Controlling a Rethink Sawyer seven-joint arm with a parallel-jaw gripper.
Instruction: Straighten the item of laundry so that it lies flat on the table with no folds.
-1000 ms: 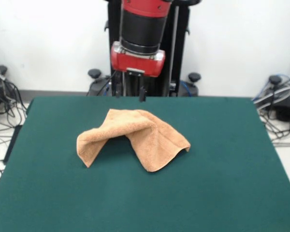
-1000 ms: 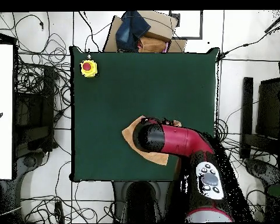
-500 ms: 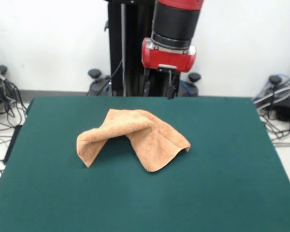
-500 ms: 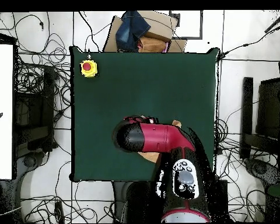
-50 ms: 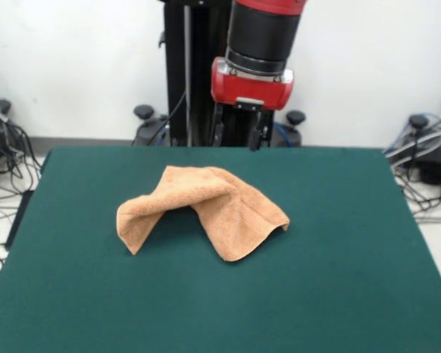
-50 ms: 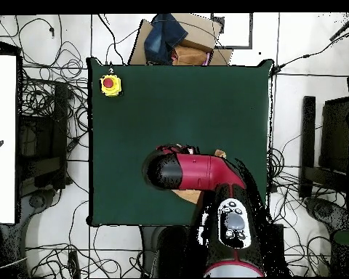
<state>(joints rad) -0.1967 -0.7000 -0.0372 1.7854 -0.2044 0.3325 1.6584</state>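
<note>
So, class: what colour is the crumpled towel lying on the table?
Peach-orange. The towel shows best in the front view, against the dark green table.

arm (image 6: 199,171) hides most of the towel (image 6: 185,195) from overhead.

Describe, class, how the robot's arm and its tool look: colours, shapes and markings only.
The arm is a thick round cylinder, black with red trim above, ending in a glossy red collar with a silver rim. Below hangs the tool, small, dark and thin-fingered. From overhead the arm is a smooth red tube with a black rounded end, and a grey oval button panel sits near its base.
</note>
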